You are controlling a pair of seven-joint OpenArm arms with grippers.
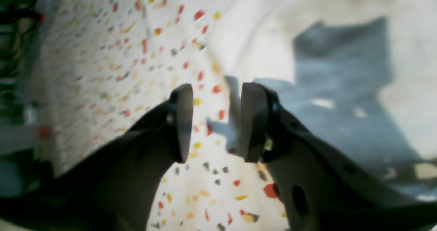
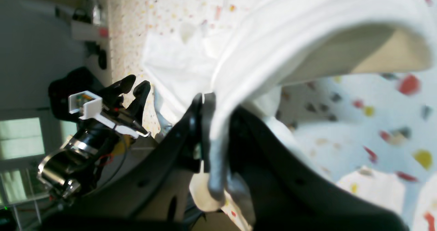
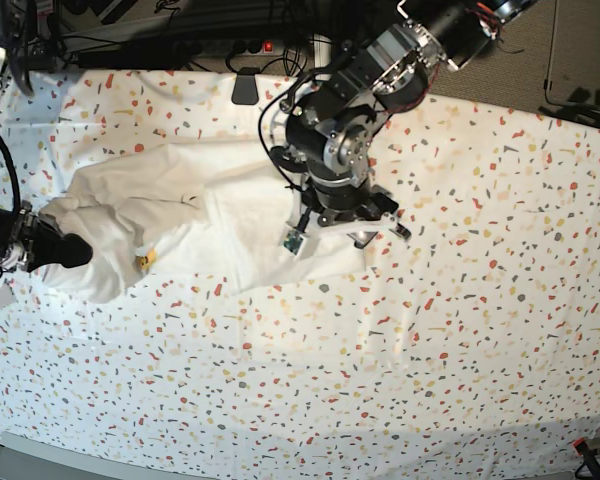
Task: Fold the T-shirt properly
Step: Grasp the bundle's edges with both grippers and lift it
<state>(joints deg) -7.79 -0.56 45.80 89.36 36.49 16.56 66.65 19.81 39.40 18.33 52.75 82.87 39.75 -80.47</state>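
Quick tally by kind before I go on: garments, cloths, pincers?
T-shirt: 1
Tablecloth: 1
Pincers: 2, the left pincer open and the right pincer shut on the T-shirt
Total: 4

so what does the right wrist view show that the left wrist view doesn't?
Only the right wrist view shows the right claw shut on a fold of the T-shirt, with the other arm in the distance. Only the left wrist view shows the left claw open, nothing between its pads, hanging at the shirt's edge with its shadow on the cloth. Both show white shirt fabric and the speckled tablecloth.
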